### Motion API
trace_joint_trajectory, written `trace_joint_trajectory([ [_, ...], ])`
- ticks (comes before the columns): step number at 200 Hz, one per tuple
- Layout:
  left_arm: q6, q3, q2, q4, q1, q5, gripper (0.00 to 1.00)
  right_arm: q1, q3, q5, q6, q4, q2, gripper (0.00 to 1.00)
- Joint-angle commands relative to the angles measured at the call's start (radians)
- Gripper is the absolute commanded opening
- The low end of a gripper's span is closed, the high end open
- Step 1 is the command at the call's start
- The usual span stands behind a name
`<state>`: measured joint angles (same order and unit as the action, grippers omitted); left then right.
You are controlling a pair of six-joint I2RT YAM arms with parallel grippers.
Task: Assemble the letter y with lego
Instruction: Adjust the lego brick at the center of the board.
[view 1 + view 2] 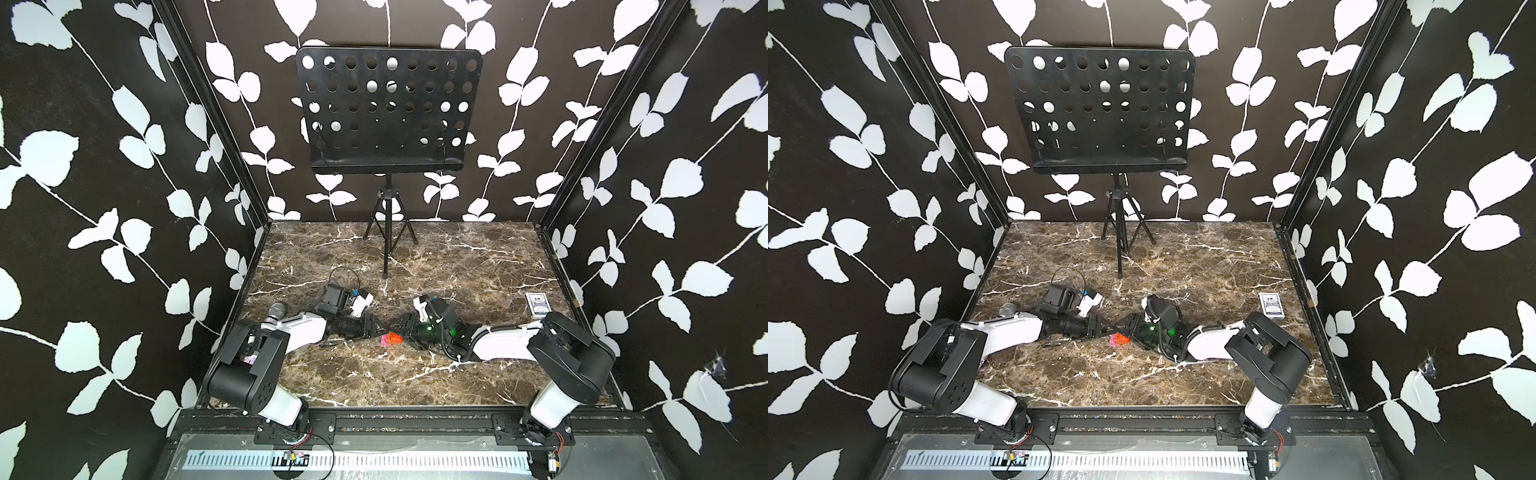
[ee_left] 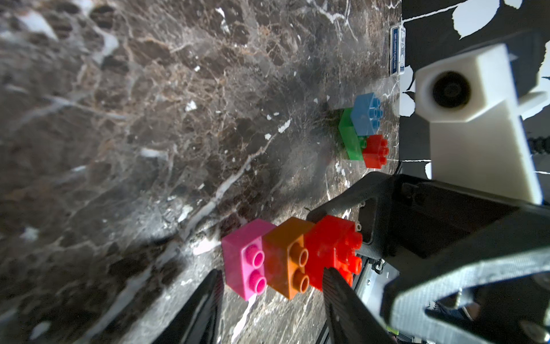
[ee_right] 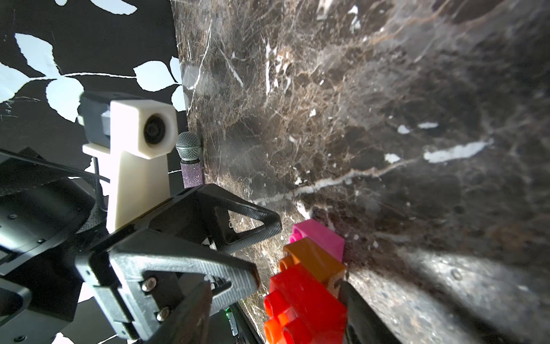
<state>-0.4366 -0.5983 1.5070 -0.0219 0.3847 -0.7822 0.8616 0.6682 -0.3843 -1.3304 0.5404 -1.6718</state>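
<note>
— Looking at the lego, where is it all now?

— In two lumps on the dark marble worktop [image 2: 148,149]. A pink square plastic brick [image 2: 242,262], a brown-orange square plastic brick [image 2: 284,257] and an orange-red square plastic brick [image 2: 330,247] are stuck in a row. That stem lies well apart from the blue-patterned card box [image 2: 397,50]. A long green plastic brick [image 2: 349,137], with a light blue square plastic brick [image 2: 366,114] and a red square plastic brick [image 2: 375,150] stuck to it, lies nearer the card box.

— So the letter y is not done?

— I think not. The stem has to be pushed onto the long green plastic brick.

— What about the grippers?

— The left gripper [image 3: 268,252] has its jaws a little way apart. Its tips are at the stem, with part of it between them. The right gripper [image 3: 276,284] sits around the orange-red end. One finger [image 3: 357,308] touches it, but the other side shows a gap. I cannot tell if it really pinches.

— What could go wrong?

— If that hold is loose, the stem may slip or spin when it is lifted. It could drop and snap apart at a join. The two grippers are very close, so they might bump. And if the stem comes in crooked, the studs will not line up. Then a push may just shove the green lump toward the card box.
</note>
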Motion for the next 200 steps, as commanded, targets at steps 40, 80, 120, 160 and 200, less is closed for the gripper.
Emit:
trace_joint_trajectory([
  [40,0.027,0.018,0.014,-0.001,0.030,-0.005,0.56,0.002,0.010,0.019,-0.004,0.009,0.026,0.66],
  [80,0.042,0.018,0.026,-0.018,0.040,0.019,0.55,0.001,0.011,0.019,-0.003,0.009,0.027,0.66],
  [120,0.037,0.015,0.043,-0.012,0.044,0.024,0.52,0.001,0.009,0.019,-0.001,0.009,0.025,0.66],
  [160,0.039,0.025,0.054,-0.020,0.051,0.044,0.49,-0.001,0.011,0.019,-0.001,0.011,0.022,0.66],
  [200,0.036,0.042,0.070,-0.026,0.051,0.072,0.45,-0.017,0.014,0.024,0.035,-0.063,0.063,0.66],
])
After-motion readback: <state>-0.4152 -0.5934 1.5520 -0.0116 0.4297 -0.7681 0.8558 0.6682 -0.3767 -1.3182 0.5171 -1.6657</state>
